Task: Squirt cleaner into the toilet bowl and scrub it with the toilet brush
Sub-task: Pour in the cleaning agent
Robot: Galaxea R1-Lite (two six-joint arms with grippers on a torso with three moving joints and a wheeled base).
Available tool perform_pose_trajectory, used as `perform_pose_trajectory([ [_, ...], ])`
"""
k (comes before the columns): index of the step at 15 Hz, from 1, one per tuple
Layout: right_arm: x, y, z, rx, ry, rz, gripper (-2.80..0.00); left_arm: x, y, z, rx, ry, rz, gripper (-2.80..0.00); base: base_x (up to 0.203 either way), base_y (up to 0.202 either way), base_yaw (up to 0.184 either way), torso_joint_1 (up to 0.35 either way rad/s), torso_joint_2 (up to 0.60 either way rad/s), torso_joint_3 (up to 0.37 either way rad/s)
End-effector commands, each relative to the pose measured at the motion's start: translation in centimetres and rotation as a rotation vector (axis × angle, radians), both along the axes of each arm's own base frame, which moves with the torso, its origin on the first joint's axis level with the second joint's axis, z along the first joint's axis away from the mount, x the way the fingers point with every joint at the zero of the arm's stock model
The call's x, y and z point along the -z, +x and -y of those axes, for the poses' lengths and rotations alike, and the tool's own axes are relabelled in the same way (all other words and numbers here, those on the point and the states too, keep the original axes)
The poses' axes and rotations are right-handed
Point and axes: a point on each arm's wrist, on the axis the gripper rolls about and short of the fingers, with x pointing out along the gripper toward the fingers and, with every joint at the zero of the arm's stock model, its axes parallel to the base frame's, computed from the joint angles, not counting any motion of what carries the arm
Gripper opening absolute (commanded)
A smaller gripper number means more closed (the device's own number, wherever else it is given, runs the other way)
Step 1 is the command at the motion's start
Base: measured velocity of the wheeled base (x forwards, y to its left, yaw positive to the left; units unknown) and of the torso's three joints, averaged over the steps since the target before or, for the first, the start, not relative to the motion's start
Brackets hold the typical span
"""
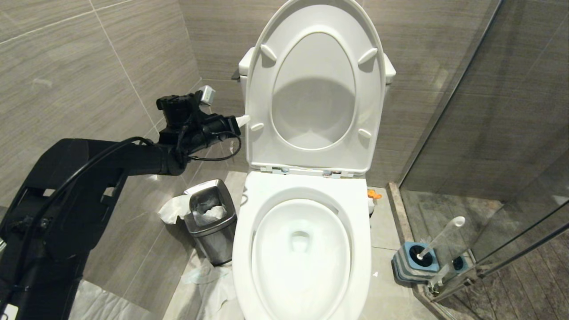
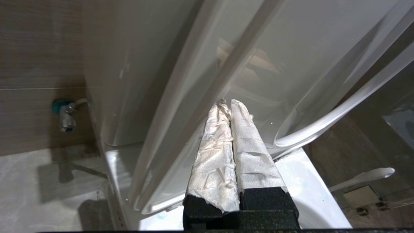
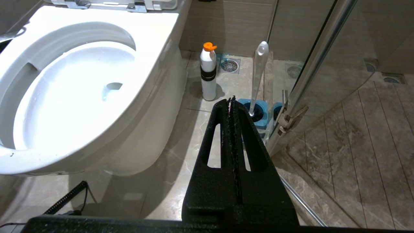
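Left tool (image 1: 243,120), pads pressed together, sits at the raised lid's (image 1: 311,18) left edge, seemingly touching; pull away carelessly and you may drop it over the toilet bowl (image 1: 249,249).

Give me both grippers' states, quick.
Left gripper: closed, empty, tips against the raised toilet seat.
Right gripper: closed, holding nothing.

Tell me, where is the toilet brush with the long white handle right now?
The white-handled toilet brush stands in its blue-topped square holder on the floor, on the robot's right of the white ceramic toilet bowl, beside the glass shower door.
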Motion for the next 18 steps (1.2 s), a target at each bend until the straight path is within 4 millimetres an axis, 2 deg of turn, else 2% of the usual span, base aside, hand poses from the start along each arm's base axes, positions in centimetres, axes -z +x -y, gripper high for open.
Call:
perform_pose_trajectory([
  [1, 0.0, 0.0, 0.0, 0.000, 0.000, 0.002, -2.80, 0.2, 0.2, -0.3, -0.006, 0.003, 0.005, -2.80, 0.000, 0.000, 0.000, 0.000, 0.00, 0.000],
  [6, 0.0, 0.0, 0.0, 0.000, 0.000, 0.000, -2.80, 0.0, 0.1, -0.5, -0.011, 0.024, 0.031, -2.80, 0.000, 0.000, 0.000, 0.000, 0.00, -0.013],
  [14, 0.0, 0.0, 0.0, 0.000, 0.000, 0.001, -2.80, -1.0, -0.2, 0.0, -0.003, 0.017, 0.108, -2.80, 0.000, 0.000, 0.000, 0.001, 0.00, -0.131],
  [18, 0.0, 0.0, 0.0, 0.000, 0.000, 0.000, -2.80, -2.2, -0.6, -0.8, -0.021, 0.013, 0.140, -2.80, 0.000, 0.000, 0.000, 0.000, 0.00, 0.000],
])
